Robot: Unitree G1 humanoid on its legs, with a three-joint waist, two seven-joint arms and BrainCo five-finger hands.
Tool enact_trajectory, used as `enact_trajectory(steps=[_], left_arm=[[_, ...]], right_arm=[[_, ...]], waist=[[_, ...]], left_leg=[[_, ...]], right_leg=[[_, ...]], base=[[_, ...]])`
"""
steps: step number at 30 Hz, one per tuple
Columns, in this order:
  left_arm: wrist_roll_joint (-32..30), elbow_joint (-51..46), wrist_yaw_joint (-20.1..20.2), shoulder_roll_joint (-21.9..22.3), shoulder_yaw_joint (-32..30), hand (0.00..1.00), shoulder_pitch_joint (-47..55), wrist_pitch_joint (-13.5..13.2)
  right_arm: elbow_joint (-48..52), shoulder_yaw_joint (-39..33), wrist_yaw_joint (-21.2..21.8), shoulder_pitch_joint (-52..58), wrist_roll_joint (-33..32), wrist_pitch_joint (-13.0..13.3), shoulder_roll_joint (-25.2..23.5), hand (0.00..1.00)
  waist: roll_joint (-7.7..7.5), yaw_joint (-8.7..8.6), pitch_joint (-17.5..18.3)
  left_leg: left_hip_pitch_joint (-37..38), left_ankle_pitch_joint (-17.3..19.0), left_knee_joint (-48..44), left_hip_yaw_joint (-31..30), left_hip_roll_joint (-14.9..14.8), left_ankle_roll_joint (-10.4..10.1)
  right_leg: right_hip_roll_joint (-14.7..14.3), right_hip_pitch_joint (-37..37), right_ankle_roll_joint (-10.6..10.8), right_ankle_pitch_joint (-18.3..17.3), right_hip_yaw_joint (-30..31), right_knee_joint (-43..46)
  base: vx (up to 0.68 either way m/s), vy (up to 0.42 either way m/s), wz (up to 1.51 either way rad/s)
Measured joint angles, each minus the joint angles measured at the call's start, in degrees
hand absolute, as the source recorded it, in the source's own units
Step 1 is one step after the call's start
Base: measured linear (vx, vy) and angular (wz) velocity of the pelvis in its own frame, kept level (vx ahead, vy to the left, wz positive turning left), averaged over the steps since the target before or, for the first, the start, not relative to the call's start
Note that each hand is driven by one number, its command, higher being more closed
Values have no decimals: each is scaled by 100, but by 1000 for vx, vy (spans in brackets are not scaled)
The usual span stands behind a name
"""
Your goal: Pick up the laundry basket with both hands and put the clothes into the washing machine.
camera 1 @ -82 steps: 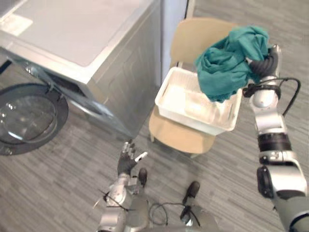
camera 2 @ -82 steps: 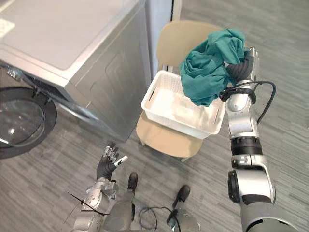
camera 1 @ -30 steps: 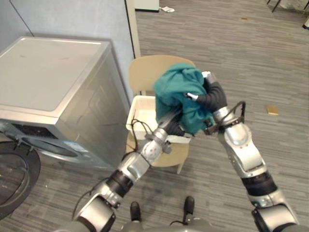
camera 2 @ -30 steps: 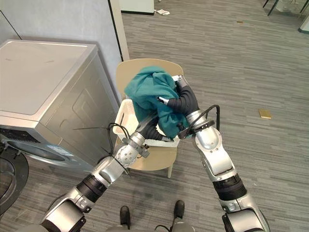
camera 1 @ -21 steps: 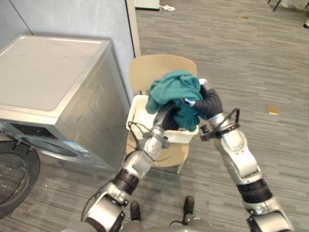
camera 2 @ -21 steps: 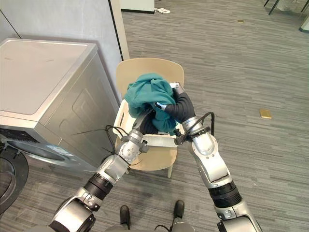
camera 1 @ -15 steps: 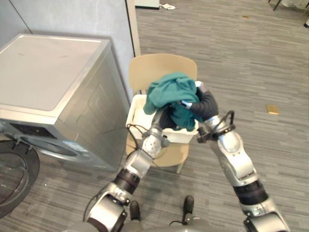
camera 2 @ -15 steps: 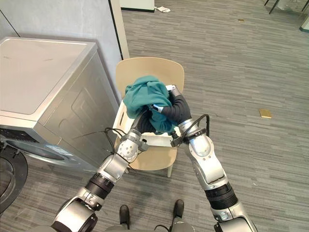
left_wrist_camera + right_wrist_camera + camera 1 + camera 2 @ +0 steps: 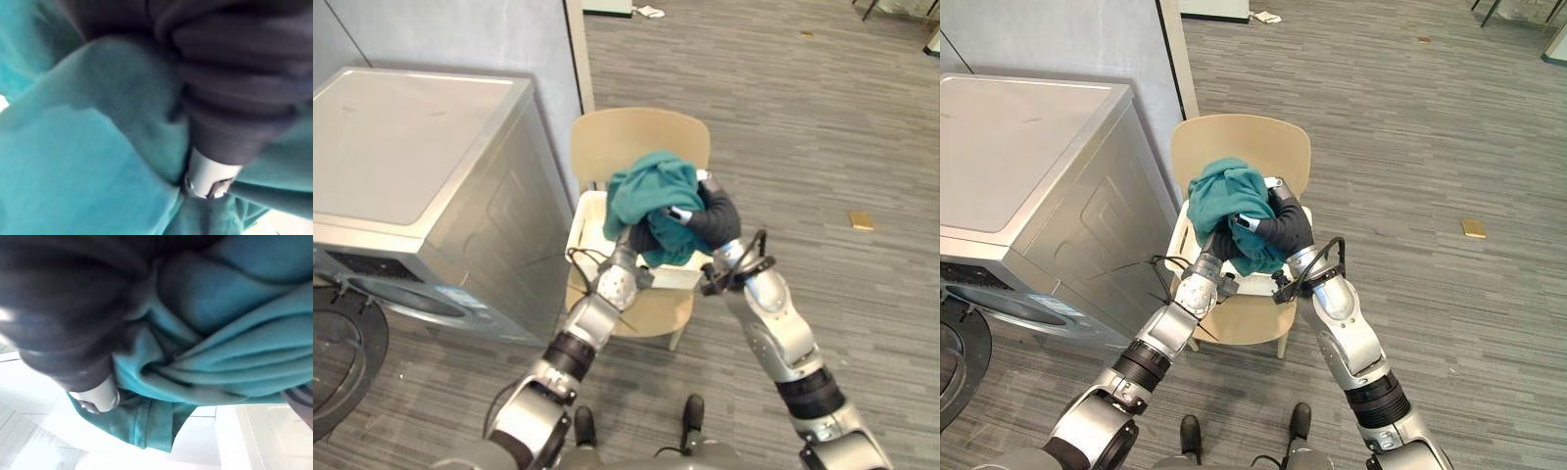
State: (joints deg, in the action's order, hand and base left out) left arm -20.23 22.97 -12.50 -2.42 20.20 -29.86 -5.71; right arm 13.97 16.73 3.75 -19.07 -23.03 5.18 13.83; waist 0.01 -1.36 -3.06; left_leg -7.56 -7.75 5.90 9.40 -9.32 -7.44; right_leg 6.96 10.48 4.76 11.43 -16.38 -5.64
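Over the basket, washer beside it, right robot hand clutches cloth; left robot hand's grip: cannot tell.

The cloth is plain teal, the basket white, and the chair pale beige. At 9 o'clock the washer is silver-grey. The floor is grey with streaked planks, and at 3 o'clock there is a small yellow scrap.

Beige chair beside the grey wall — small tan scrap on the floor.
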Motion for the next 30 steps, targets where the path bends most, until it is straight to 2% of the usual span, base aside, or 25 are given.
enact_trajectory(steps=[1, 8, 20, 23, 26, 30], left_arm=[[42, 0, 0, -19, 26, 100, 7, -36], [169, -1, -135, -19, 74, 100, 105, -179], [465, -6, -286, -83, -42, 100, 443, -195], [509, -6, -287, -118, -62, 100, 504, -193], [732, -5, -291, -118, -51, 100, 507, -192], [1239, 1, -295, -117, -49, 100, 506, -192]], right_arm=[[2, 0, 0, 0, -10, 2, 0, 0], [3, 18, 1, 0, -119, 100, 4, 0], [1, 230, 23, 92, -224, 123, 43, 0], [-1, 237, 27, 106, -231, 197, 76, 0], [-33, 237, 17, 164, -227, 229, 195, 0], [-309, 237, -21, 220, -215, 228, 261, 0]], waist=[[0, 0, 0], [-1, -13, 0], [-12, -50, 6], [-14, -63, 8], [-55, -63, 20], [-186, -89, 32]], left_leg=[[4, 4, 0, 9, 0, 1], [23, 16, 0, 30, -2, -7], [24, 18, 0, 31, -12, -9], [23, 18, 0, 31, -13, -10], [23, 24, -1, 22, -18, -18], [23, 37, -1, 23, -25, -33]], right_leg=[[0, 0, 0, 0, 8, 0], [-5, 1, 0, -1, 40, -1], [-13, -1, -1, -1, 30, -1], [-13, -2, -1, -1, 25, -2], [-11, -8, -5, 2, 28, -3], [-11, -8, -9, 5, 35, -6]], base=[[0, 0, -3], [0, 0, 0], [0, 0, 0], [0, 0, 0], [0, 0, 0], [0, 0, 0]])
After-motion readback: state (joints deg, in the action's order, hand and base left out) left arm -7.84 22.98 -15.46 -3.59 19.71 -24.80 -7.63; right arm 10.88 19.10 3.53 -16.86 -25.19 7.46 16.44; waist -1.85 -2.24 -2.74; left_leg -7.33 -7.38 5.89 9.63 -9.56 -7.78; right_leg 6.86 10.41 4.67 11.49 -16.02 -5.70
